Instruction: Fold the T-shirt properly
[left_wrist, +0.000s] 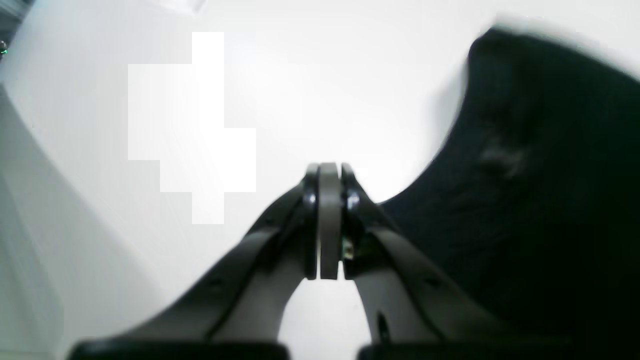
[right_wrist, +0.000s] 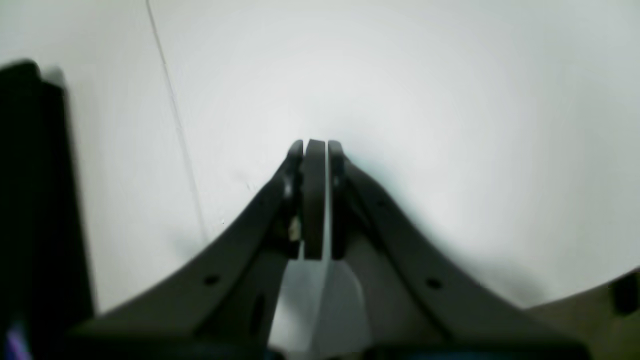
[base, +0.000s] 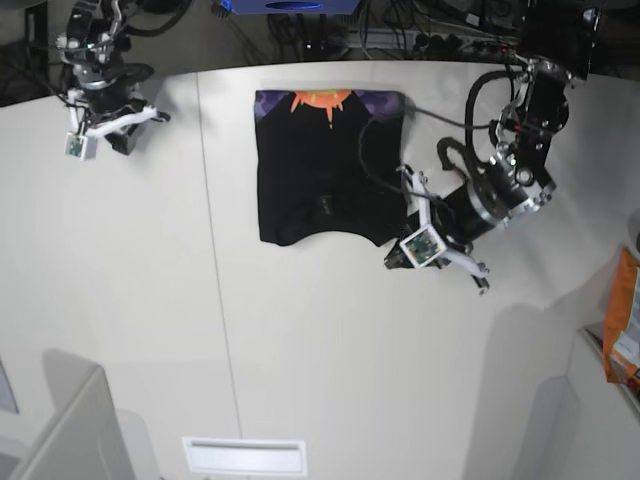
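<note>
T-shirt (base: 325, 170) folded into a compact near-square block on white desk (base: 300, 340), upper centre of base view. Mostly plain black side up; strip of orange and purple print showing along top edge. Bottom edge wavy, not crisp, small notch near lower middle.

Left hand (base: 397, 258) at centre right of base view, just off shirt's lower right corner, above desk. Closed, jaws pressed together, holding nothing. In left wrist view, left hand (left_wrist: 328, 172) over bare desk, black cloth (left_wrist: 540, 200) filling right side of frame, fabric beside tips but not pinched.

Right hand (base: 135, 122) parked in upper left of base view, well apart from shirt. Closed, empty. In right wrist view, right hand (right_wrist: 315, 150) over plain desk, dark blurred shape at far left edge, can't tell what.

Judged stage: folding largely done, probably tidying or last fold left. To do well: reopen left hand before going at the corner, take all layers at lower right edge in one pinch, not just the top ply; lift low, carry straight, lay edge on edge, smooth the bulge along bottom. Risk: one-layer grab unfolds the stack.

Orientation: print edge toward top of frame, loose hem edge toward bottom. Block nearly square, slightly taller than wide, long axis roughly top-to-bottom in base view, barely tilted.
</note>
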